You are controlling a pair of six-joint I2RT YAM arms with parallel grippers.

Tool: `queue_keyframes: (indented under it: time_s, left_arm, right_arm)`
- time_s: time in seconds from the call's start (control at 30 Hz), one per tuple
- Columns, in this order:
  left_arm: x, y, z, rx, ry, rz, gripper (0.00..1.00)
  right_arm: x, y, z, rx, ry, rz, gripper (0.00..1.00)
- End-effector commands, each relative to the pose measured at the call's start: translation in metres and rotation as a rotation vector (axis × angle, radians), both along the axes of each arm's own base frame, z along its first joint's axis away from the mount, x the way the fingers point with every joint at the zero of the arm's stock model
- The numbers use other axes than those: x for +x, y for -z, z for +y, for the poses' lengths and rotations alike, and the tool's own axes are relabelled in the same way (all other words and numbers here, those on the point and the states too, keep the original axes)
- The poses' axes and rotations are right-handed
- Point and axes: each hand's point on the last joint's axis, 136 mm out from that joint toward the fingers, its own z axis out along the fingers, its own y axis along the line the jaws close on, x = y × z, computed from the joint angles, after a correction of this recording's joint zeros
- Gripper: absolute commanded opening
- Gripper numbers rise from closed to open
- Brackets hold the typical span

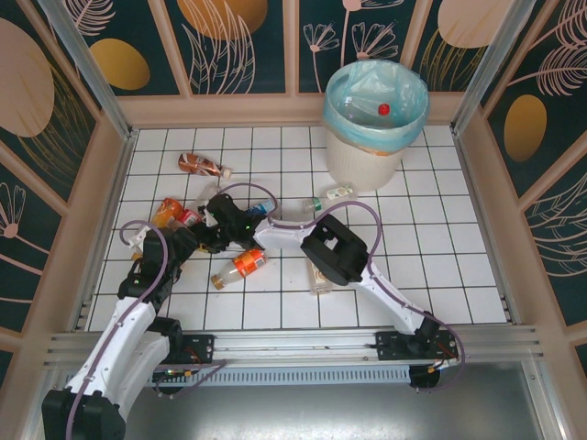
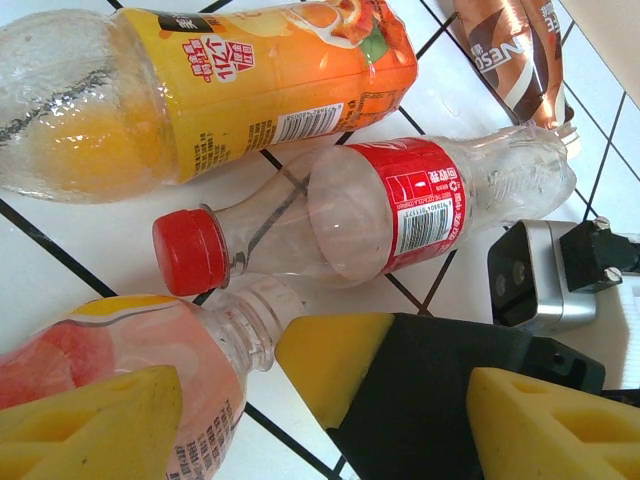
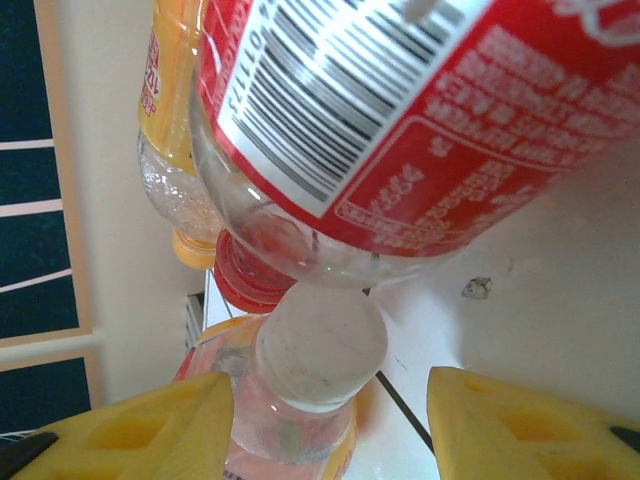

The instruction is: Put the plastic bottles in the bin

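Arm bases: both are bolted at the near edge of the table; the left arm reaches up the left side, the right arm stretches far and left across the tiles.
Left gripper: yellow fingers parted around the shoulder of a pink bottle; whether they press it or only straddle it, I cannot tell.
Right gripper: yellow fingers spread, with a white cap standing between them, untouched on either side; not gripping.
Red bottle: clear, red label and red cap, lying on its side just beyond the left gripper, close under the right wrist camera.
Orange bottle: lies beside the red one, on its far side.
Brown bottle: lies on the far tiles.
Other bottles: in the overhead view an orange-labelled one lies near the middle, and a small one rests just beside the bin.
Bin: far right of centre, blue-lined, one red-capped bottle already inside; well apart from the cluster.
Step, as I judge: both grippers are settling onto bottles in the left cluster; most bottles remain out.
Next move: probably close on one bottle, lift it clear of its neighbours, and carry it far and right over the bin rim.
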Motion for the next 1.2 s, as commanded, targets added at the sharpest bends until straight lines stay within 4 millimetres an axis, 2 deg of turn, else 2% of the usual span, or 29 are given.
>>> queue_keyframes:
  time_s: [0.0,0.47,0.67,1.0,1.17]
  left_arm:
    - [0.0,0.0,0.004,0.012,-0.014,-0.01,0.75]
    - [0.0,-0.026,0.006,0.017,-0.022,-0.063,0.75]
    - [-0.005,-0.021,0.018,0.066,-0.066,-0.042,0.77]
    - [-0.009,-0.012,0.02,0.066,-0.08,-0.028,0.77]
    - [-0.01,-0.007,0.02,0.063,-0.084,-0.027,0.77]
  right_arm:
    - [-0.007,-0.005,0.004,0.056,-0.024,0.025,0.54]
    - [-0.011,-0.008,0.01,0.082,-0.038,0.056,0.54]
    - [-0.014,-0.009,0.013,0.095,-0.043,0.068,0.55]
    - [-0.009,0.003,0.014,0.047,-0.017,0.065,0.55]
    - [-0.008,0.002,0.019,0.063,-0.024,0.068,0.55]
